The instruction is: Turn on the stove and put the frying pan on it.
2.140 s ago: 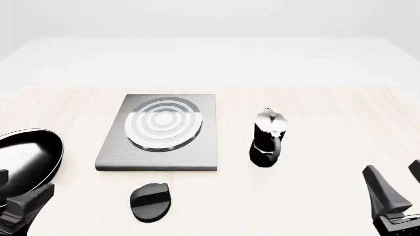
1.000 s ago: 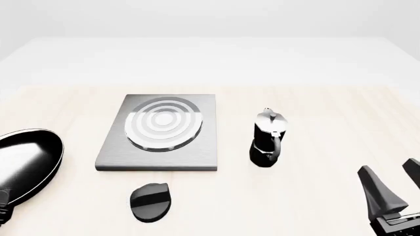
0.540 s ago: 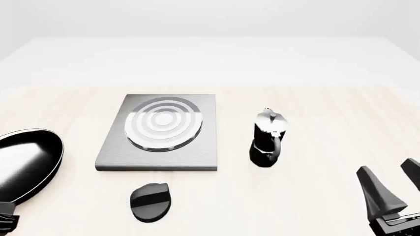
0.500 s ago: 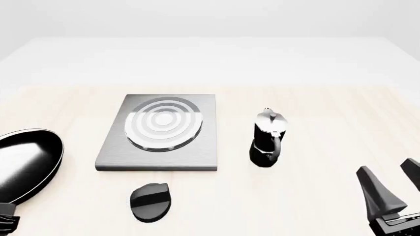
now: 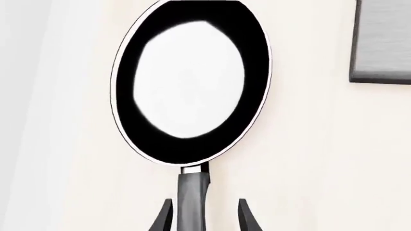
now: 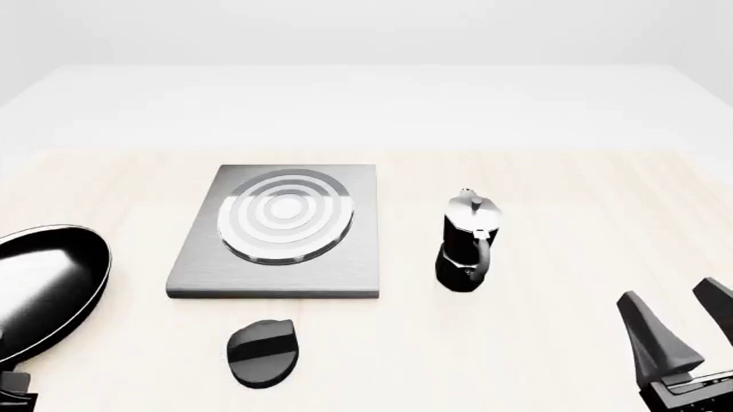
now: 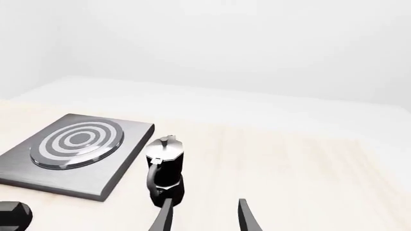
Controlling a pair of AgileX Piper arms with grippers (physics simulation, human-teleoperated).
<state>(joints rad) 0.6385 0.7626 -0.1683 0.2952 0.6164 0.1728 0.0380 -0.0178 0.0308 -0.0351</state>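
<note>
Front view clips the frying pan (image 6: 44, 287) left of the stove (image 6: 281, 232) and hides its handle. Left wrist view shows the left gripper (image 5: 205, 219) spread, fingers straddling that handle; right gripper (image 6: 674, 330) spread, empty.

A glossy black finish with a thin pale rim is shown on the frying pan (image 5: 191, 82). Brushed grey metal is seen on the stove (image 6: 278, 233), and pale matt wood grain on the table (image 6: 550, 206).
</note>
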